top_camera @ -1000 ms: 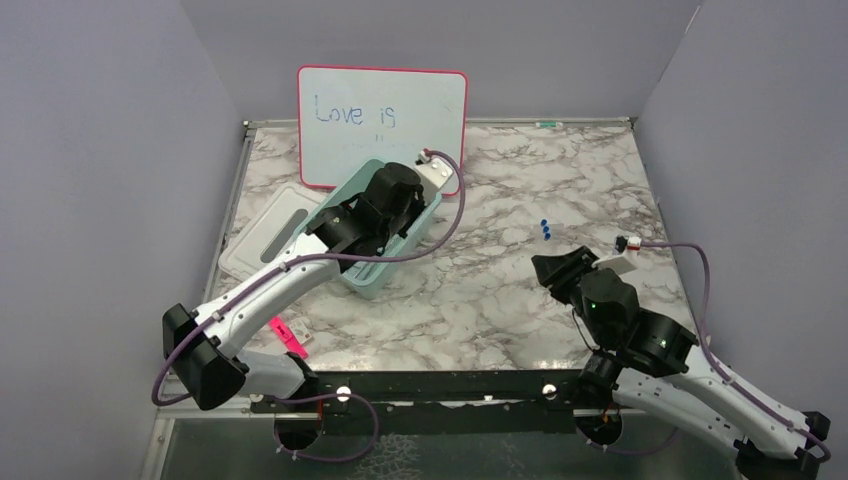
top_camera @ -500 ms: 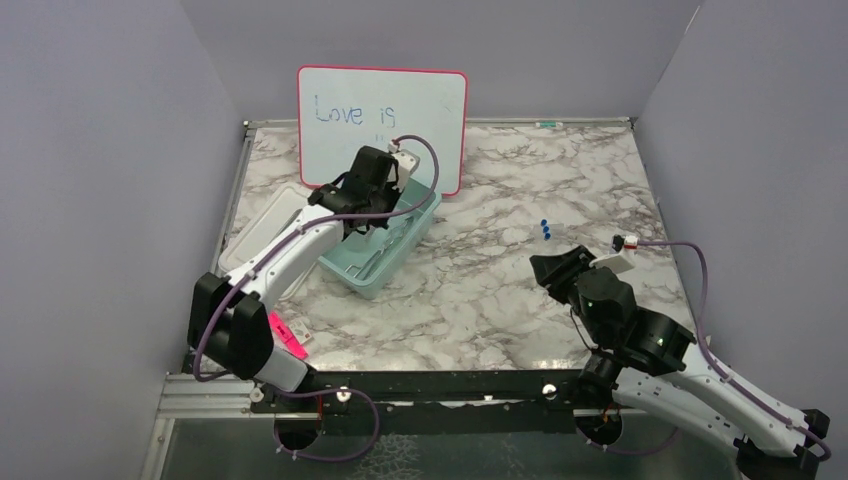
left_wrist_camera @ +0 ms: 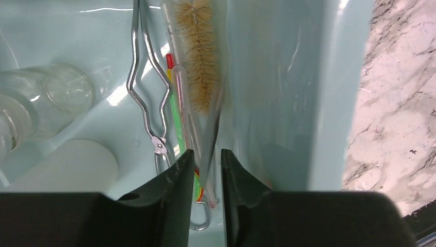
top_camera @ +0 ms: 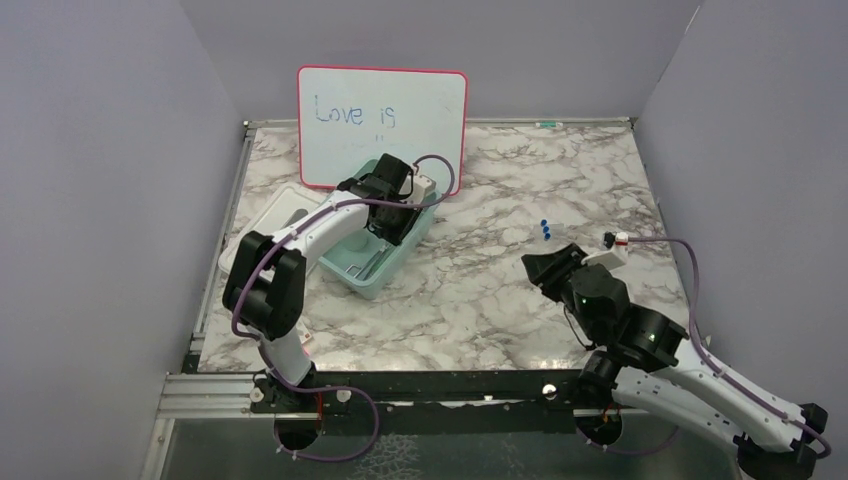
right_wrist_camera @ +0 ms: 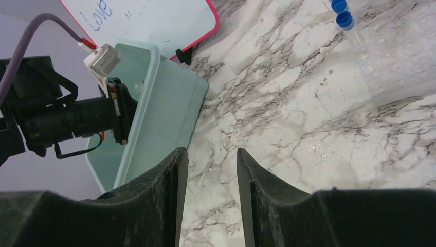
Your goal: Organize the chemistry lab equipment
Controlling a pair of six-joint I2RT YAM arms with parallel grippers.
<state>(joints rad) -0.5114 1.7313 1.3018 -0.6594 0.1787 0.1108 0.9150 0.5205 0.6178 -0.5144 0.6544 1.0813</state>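
Observation:
My left gripper point(top_camera: 395, 225) reaches down into a teal bin point(top_camera: 370, 285) by its right wall. In the left wrist view its jaws point(left_wrist_camera: 206, 152) stand narrowly apart around a thin clear-grey tool beside the brown bristle brush point(left_wrist_camera: 198, 51), not touching it. The brush lies along the bin wall. Metal tongs point(left_wrist_camera: 149, 92), thin red and green droppers point(left_wrist_camera: 177, 108), the glass flask point(left_wrist_camera: 41, 103) and the white bottle point(left_wrist_camera: 61, 164) lie in the bin. Blue-capped tubes point(top_camera: 545, 229) stand in a clear rack point(right_wrist_camera: 401, 62). My right gripper point(top_camera: 540, 268) hangs open and empty over the marble, its jaws point(right_wrist_camera: 212, 152) apart.
The pink-framed whiteboard point(top_camera: 382, 115) leans on the back wall behind the bin. A pale lid point(top_camera: 265, 235) lies left of the bin. Walls close in the table on the left, back and right.
My left arm has lowered the gripper down into the bin. My right arm has shifted slightly left.

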